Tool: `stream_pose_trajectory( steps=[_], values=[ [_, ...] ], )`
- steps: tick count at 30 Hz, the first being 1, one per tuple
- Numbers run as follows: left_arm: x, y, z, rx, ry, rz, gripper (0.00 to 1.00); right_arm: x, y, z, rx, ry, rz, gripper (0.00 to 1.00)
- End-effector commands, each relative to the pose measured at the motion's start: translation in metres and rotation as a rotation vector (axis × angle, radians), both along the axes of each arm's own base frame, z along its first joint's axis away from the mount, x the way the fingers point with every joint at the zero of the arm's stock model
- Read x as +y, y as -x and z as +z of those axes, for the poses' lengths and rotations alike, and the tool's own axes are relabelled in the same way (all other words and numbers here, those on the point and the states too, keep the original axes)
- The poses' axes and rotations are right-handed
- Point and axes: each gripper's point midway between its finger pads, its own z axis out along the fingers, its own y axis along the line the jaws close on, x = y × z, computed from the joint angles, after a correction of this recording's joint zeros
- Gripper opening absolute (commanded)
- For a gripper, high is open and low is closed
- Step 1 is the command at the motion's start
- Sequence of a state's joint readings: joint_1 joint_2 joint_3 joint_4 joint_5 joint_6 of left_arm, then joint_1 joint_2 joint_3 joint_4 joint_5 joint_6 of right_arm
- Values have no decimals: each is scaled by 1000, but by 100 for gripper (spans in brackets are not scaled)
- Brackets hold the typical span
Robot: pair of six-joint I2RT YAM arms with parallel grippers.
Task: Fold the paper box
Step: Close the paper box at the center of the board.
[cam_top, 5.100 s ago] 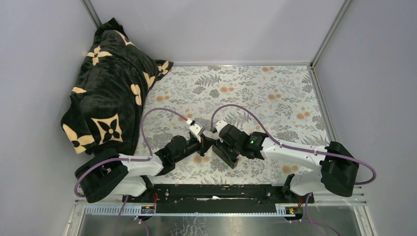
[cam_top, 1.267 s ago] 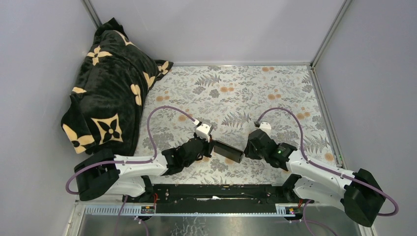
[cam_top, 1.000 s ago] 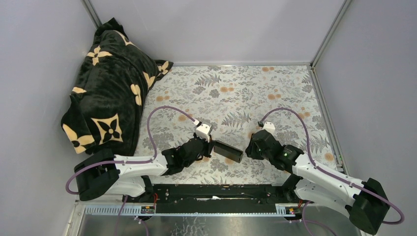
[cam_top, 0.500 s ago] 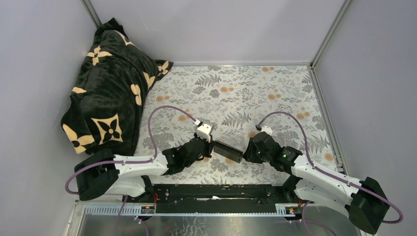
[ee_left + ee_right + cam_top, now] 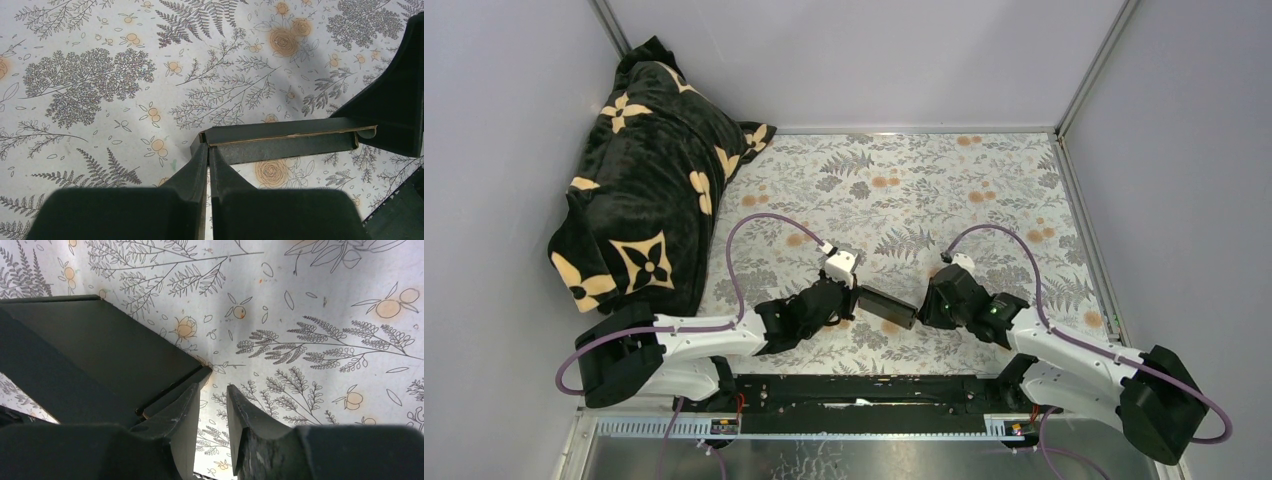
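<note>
Left gripper [image 5: 208, 156] is clamping the left end of the paper box [image 5: 287, 141], steadying it at the counter's [image 5: 100, 115] near middle. The right gripper [image 5: 214, 402], jaws slightly apart and empty, is nosing against its right-end flap, probably to tuck it.

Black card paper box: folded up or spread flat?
Folded: the black card paper box is a narrow rectangular block, layered edges visible from the left wrist. End flaps: cannot tell.
</note>
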State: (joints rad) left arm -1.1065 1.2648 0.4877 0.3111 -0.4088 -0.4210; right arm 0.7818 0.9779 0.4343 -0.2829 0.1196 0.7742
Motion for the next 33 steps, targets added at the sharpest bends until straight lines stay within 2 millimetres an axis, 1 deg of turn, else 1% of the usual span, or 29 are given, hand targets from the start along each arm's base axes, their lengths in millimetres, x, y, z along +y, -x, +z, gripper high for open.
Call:
stream_pose_trajectory(
  steps=[1, 5, 10, 14, 16, 18, 20, 22, 25, 27, 29, 31, 33],
  values=[
    [4, 4, -10, 27, -47, 6, 6, 11, -24, 24, -81, -44, -4, 34],
    [4, 4, -11, 31, -55, 7, 6, 12, -30, 27, -85, -44, -1, 34],
    [4, 4, -12, 36, -64, 15, 6, 18, -38, 28, -84, -51, 12, 34],
    [5, 3, -13, 46, -75, 29, 6, 22, -49, 31, -97, -38, 23, 34],
    [6, 2, -15, 50, -81, 34, 6, 15, -54, 30, -102, 0, 11, 34],
    [7, 2, -15, 53, -83, 39, 6, 4, -58, 31, -116, 42, -13, 34],
    [8, 3, -15, 56, -85, 43, 6, -7, -60, 40, -144, 85, -26, 32],
    [9, 3, -16, 61, -89, 46, 6, -20, -58, 49, -166, 137, -32, 30],
    [8, 2, -15, 63, -91, 48, 6, -38, -55, 67, -197, 198, -44, 29],
    [7, 2, -16, 68, -93, 49, 6, -42, -51, 77, -212, 209, -31, 30],
    [5, 2, -16, 73, -94, 46, 6, -37, -45, 83, -211, 178, 17, 29],
    [4, 2, -15, 76, -96, 47, 6, -27, -37, 86, -217, 135, 80, 28],
    [4, 1, -16, 80, -102, 50, 6, -21, -32, 91, -237, 109, 104, 28]
  ],
)
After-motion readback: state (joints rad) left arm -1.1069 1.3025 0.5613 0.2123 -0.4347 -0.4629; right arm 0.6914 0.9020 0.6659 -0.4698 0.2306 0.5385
